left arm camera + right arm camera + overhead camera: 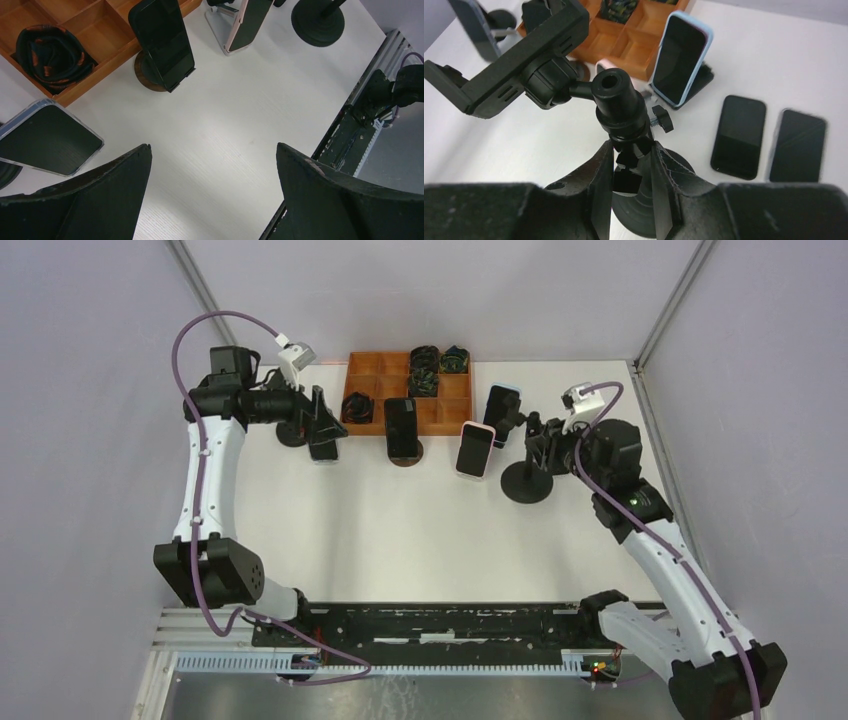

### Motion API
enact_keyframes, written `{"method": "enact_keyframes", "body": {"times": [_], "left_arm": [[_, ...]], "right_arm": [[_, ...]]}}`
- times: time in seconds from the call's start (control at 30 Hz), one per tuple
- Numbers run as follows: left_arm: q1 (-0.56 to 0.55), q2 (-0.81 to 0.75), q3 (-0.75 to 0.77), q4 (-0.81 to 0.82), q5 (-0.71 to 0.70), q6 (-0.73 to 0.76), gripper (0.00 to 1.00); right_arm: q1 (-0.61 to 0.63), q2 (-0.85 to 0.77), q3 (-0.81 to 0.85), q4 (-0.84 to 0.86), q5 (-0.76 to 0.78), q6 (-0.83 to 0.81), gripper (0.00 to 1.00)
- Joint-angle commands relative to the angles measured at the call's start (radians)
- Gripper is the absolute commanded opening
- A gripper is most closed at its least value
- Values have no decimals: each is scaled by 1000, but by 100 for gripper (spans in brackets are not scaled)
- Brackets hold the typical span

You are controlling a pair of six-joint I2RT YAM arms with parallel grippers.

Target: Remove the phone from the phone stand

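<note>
Probably the clear-cased phone (47, 142), propped at the tabletop's (400, 540) far left beside your wide-open left fingers (95, 200), is next: light, rigid, slippery, so pinch its long edges. Your right fingers (594, 190) clamp the post (626, 125) of an empty stand (509, 55).

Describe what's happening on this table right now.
The right end effector is shut on the post of a black phone stand; its cradle is empty. The left end effector hangs wide open above the table beside a clear-cased phone, holding nothing. More phones lean on stands near the wooden tray.
</note>
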Motion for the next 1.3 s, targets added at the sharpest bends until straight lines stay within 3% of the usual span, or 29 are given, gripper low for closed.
{"method": "enact_keyframes", "body": {"times": [0.0,0.27,0.43,0.7,1.27], "left_arm": [[11,-17,37,-33,17,27,100],[16,-22,37,-34,46,21,100],[17,-25,33,-36,56,28,100],[25,-13,40,-66,62,61,100],[27,-2,18,-67,106,63,100]], "right_arm": [[4,55,136,128,147,-23,0],[-104,259,320,216,108,4,0],[-162,358,462,156,109,-14,0],[-201,493,527,228,162,-32,0],[-202,906,639,580,143,-60,0]]}}
